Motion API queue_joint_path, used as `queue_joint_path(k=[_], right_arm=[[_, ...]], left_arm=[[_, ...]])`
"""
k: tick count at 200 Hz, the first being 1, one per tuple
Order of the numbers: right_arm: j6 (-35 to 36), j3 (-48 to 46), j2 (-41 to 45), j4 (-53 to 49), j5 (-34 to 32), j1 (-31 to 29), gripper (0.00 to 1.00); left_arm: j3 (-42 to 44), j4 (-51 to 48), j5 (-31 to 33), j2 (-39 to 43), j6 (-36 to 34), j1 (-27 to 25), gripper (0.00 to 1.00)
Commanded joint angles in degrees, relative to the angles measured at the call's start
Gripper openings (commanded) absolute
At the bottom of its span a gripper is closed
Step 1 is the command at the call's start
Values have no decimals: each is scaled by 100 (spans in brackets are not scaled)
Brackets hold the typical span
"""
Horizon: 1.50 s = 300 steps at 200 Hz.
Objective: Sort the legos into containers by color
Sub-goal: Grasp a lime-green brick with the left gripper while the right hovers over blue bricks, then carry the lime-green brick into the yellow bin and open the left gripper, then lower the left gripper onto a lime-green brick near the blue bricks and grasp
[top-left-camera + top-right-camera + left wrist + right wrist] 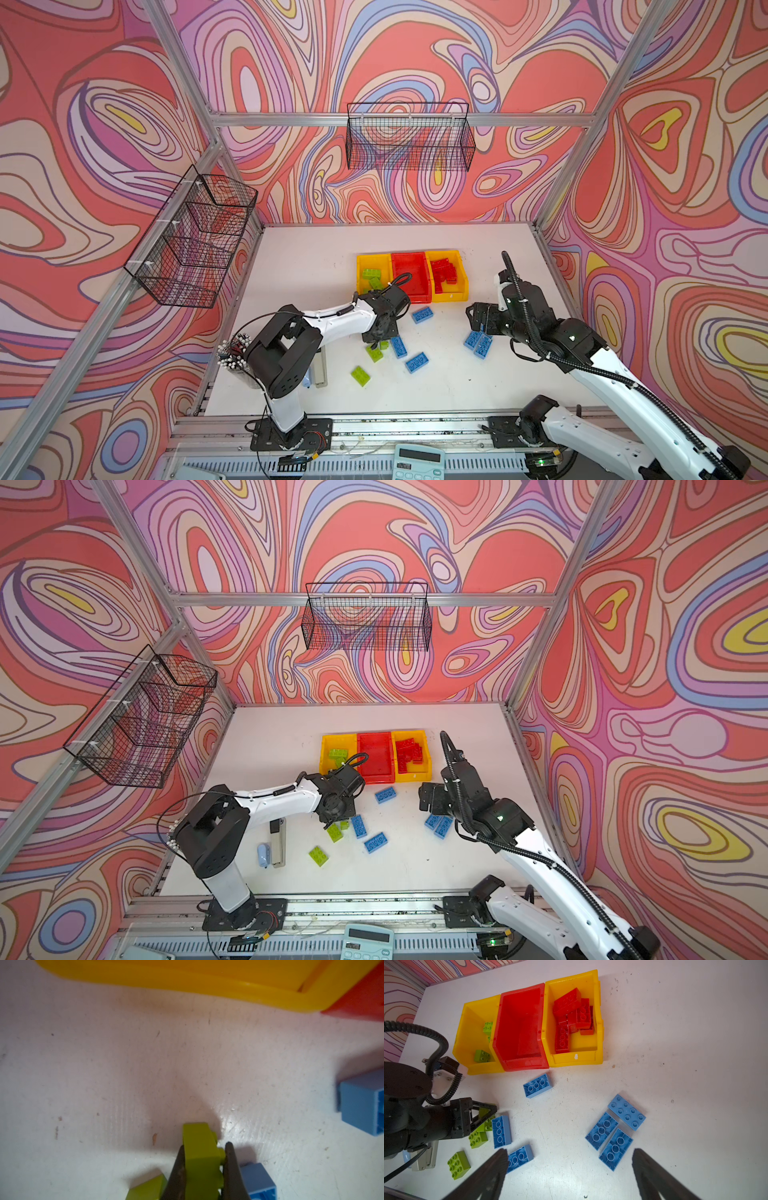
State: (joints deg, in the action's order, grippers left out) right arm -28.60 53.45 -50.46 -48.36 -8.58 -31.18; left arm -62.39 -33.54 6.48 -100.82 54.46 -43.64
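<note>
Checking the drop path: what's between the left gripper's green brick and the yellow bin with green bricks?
Only bare table, shown in the left wrist view between the green brick and the yellow bin.

We find no writing, number, brand or sign that we can read in any view. The calculator (419,462), lying just past the front edge of the table, shows keys and a display in both top views, but its markings are too small for us to make out. The small white patch (576,1056) on the front wall of one yellow container (591,1060) carries no legible mark.
</note>
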Motion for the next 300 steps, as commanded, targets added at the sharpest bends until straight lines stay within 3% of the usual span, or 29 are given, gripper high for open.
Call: queue_joint_path(k=[1, 64, 124, 146, 180, 194, 233, 274, 300], right_arm=[[-10, 107, 34, 119, 62, -26, 98], [-7, 138, 167, 107, 74, -20, 98], [161, 236, -7, 170, -12, -28, 98], [206, 243, -93, 237, -38, -20, 98], [214, 254, -94, 214, -86, -25, 98], [213, 212, 2, 199, -115, -25, 98], [280, 40, 191, 70, -177, -20, 98], [268, -290, 416, 230, 400, -31, 98], [246, -283, 497, 210, 471, -38, 98]], left_arm=[[-344, -553, 260, 67, -114, 82, 6], [-1689, -1318, 639, 183, -646, 377, 6], [-3321, -1441, 431, -846, -1179, 1277, 8], [-3968, -1510, 308, -1355, -1326, 1468, 18], [-4659, -1762, 175, -1851, -1455, 1558, 51], [-4462, -1624, 80, -1681, -1365, 1557, 56], [-3096, -1289, 37, -378, -960, 1419, 57], [-900, -1181, 527, 1378, -51, 660, 56], [298, -870, 525, 2071, 653, 222, 56]])
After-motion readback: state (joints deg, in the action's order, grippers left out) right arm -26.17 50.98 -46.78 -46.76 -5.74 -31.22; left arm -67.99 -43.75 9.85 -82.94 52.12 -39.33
